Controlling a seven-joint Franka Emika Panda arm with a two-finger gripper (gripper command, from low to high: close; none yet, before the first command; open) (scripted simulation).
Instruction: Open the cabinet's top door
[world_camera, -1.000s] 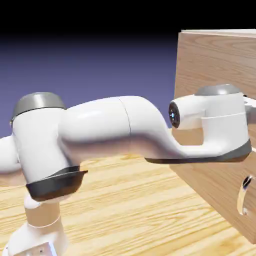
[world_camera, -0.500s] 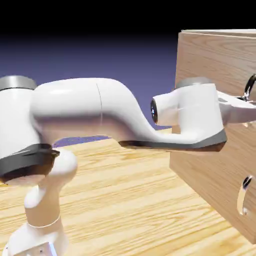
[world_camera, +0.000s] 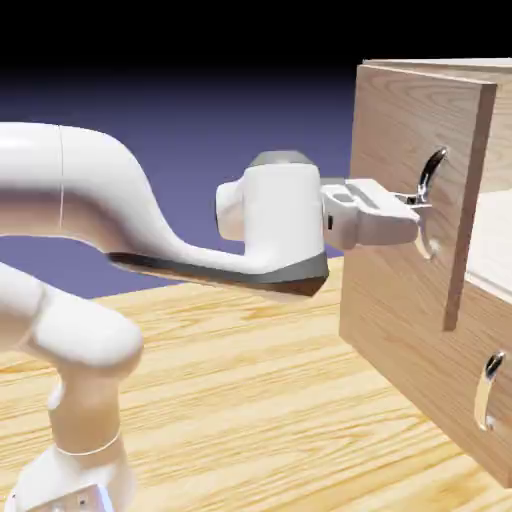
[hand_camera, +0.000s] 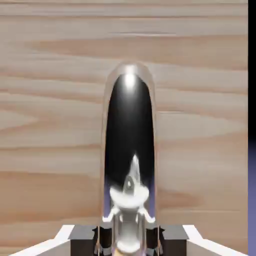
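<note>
Upper handle (hand_camera: 129, 130) (apparently gripped), door (world_camera: 415, 170) ajar outside

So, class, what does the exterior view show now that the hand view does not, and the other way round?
Only the exterior view: the lower handle, the wooden tabletop and the arm.
Only the hand view: both fingertips close up, one on each side of the upper handle.
Both: that handle and the open top door.

Your Panda arm (world_camera: 283, 215)'s glossy white and rounded, with a grey cap and black trim further back from the fingertips (hand_camera: 172, 240), which are small, grey and blocky btw.
</note>
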